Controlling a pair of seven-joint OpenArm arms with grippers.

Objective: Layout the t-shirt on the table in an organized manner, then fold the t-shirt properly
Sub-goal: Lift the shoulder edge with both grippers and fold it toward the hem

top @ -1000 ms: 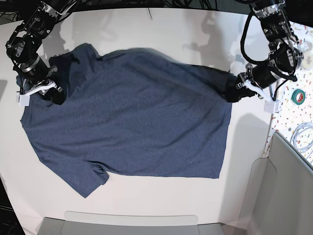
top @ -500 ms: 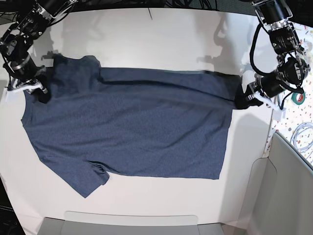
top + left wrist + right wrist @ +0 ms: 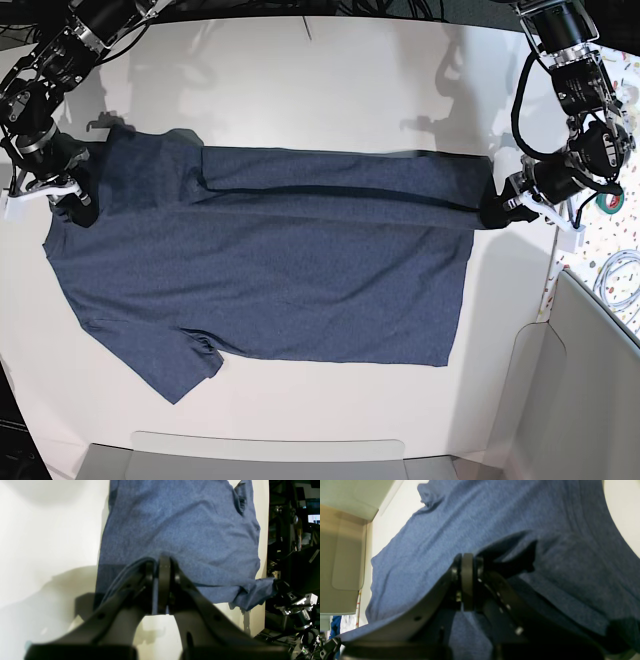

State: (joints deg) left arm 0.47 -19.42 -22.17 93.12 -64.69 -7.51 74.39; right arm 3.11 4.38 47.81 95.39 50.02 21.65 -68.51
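Seen in the base view from left to right. At the left edge, right gripper (image 3: 68,203) clamped on the shoulder end of the t-shirt (image 3: 270,270), fingers pressed together with a fold of navy cloth pinched between them; same grip plain in the right wrist view, right gripper (image 3: 466,562) closed tight on a dark bunched ridge of the t-shirt (image 3: 445,537). Spread across the middle of the white table (image 3: 320,80), the t-shirt lying sideways, collar end toward the left, hem toward the right. Upper edge pulled taut between the 2 grippers and raised well off the surface, a long straight crease running along it. Lower portion flat on the table, 1 short sleeve (image 3: 175,365) splayed toward the near left corner. No lettering showing on the upward face. At the right end, left gripper (image 3: 497,212) shut on the upper hem corner, fingers pinching the cloth; in the left wrist view, left gripper (image 3: 160,567) nipped on the hem edge of the t-shirt (image 3: 182,525), fabric stretching away from it. Beyond the table's right edge, a speckled surface (image 3: 590,250) with a green tape roll (image 3: 610,197).
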